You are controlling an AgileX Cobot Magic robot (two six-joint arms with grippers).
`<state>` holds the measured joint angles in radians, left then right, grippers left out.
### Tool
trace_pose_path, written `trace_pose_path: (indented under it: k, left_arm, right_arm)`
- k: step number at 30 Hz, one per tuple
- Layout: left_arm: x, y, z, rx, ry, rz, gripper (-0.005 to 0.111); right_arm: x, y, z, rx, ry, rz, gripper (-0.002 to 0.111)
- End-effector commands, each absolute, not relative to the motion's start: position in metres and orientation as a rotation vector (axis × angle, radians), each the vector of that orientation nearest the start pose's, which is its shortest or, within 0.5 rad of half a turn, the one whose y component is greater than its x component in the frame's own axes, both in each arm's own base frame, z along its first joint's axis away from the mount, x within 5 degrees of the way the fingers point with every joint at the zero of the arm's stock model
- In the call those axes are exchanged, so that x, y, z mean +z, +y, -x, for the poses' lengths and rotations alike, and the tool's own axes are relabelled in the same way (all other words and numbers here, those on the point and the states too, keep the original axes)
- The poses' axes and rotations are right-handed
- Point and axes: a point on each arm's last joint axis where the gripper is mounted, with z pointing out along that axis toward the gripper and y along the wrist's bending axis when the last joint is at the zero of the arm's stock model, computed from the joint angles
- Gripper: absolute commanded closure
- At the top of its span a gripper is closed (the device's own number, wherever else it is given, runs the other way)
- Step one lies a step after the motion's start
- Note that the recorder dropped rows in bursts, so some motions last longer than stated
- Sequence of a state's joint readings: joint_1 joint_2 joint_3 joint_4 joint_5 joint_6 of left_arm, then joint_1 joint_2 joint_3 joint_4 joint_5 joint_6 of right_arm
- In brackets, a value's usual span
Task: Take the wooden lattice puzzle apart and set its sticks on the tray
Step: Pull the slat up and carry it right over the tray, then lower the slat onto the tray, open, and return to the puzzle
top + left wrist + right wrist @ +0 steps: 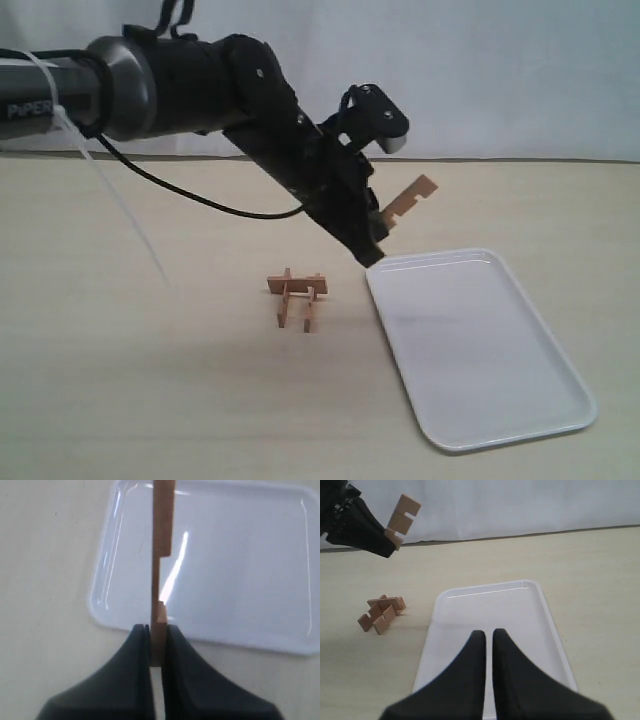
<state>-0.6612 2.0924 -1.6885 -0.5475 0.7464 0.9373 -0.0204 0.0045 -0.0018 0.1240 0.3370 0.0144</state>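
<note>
My left gripper [379,232] hangs in the air just beyond the tray's far left corner, shut on one end of a notched wooden stick [411,196] that juts up and to the right. In the left wrist view this stick [162,555] stands edge-on between the fingers [140,650], above the white tray [235,570]. What is left of the lattice puzzle [297,296] lies on the table left of the tray [480,350], its strips still interlocked. My right gripper [489,636] is shut on nothing, back from the tray's near side; it sees the puzzle [381,614].
The light wooden table [130,380] runs back to a white wall. A black cable [200,200] and a white strap [120,210] hang from the left arm above the table's left side. The right arm does not show in the exterior view.
</note>
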Motion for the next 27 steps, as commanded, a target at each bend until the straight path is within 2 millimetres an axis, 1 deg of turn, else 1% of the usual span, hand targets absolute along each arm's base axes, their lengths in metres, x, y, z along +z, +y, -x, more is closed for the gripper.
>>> trace_pose_path:
  k: [1, 5, 8, 11, 14, 19, 23, 27]
  left_arm:
    - [0.203, -0.349, -0.331, -0.562, 2.03, -1.449, 0.105]
    - [0.182, -0.37, -0.322, -0.569, 2.019, -1.435, 0.105]
    - [0.168, -0.381, -0.324, -0.566, 2.011, -1.346, 0.105]
    - [0.161, -0.387, -0.329, -0.566, 2.004, -1.234, 0.105]
    - [0.154, -0.391, -0.332, -0.604, 2.036, -1.119, 0.105]
    - [0.133, -0.391, -0.335, -0.581, 2.063, -1.102, 0.105]
    - [0.123, -0.391, -0.34, -0.533, 2.046, -1.074, 0.104]
    - [0.108, -0.39, -0.342, -0.47, 2.023, -1.139, 0.104]
  right_arm:
    - [0.183, 0.002, -0.054, 0.111, 1.818, -0.107, 0.104]
    - [0.183, 0.002, -0.054, 0.111, 1.818, -0.107, 0.104]
    - [0.183, 0.002, -0.054, 0.111, 1.818, -0.107, 0.104]
    - [0.183, 0.002, -0.054, 0.111, 1.818, -0.107, 0.104]
    - [0.183, 0.002, -0.054, 0.111, 1.818, -0.107, 0.104]
    - [0.183, 0.002, -0.054, 0.111, 1.818, -0.107, 0.104]
    - [0.183, 0.002, -0.054, 0.111, 1.818, -0.107, 0.104]
    - [0.183, 0.002, -0.054, 0.111, 1.818, -0.107, 0.104]
